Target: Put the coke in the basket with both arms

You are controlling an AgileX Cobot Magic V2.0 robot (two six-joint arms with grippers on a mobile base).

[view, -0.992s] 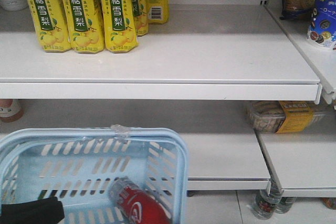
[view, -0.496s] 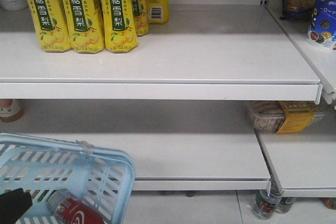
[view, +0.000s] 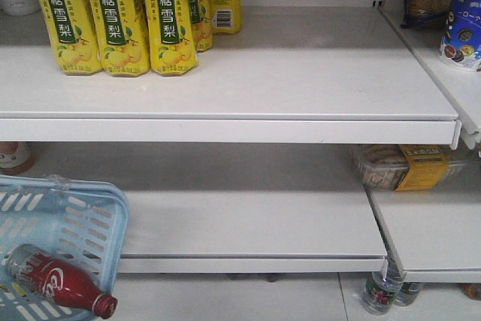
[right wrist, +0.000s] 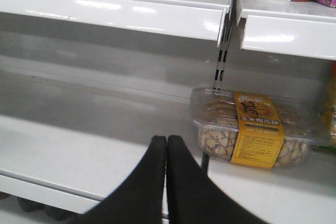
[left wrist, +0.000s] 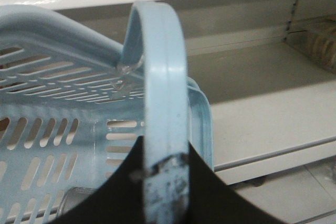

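The light blue basket hangs at the lower left of the front view, in front of the lower shelf. The red coke bottle lies on its side inside it, cap toward the right. In the left wrist view my left gripper is shut on the basket's loop handle, the black fingers pressing on both sides of it; the basket body hangs to the left. My right gripper is shut and empty, in front of the lower shelf. Neither gripper shows in the front view.
Yellow drink cartons stand on the upper shelf at the back left. A clear tray of biscuits with a yellow label sits on the lower shelf to the right. Snack packs stand upper right; bottles stand on the floor.
The basket with the coke in it has moved to the left across the front view. The black arm that showed at the lower left has gone out of that view.
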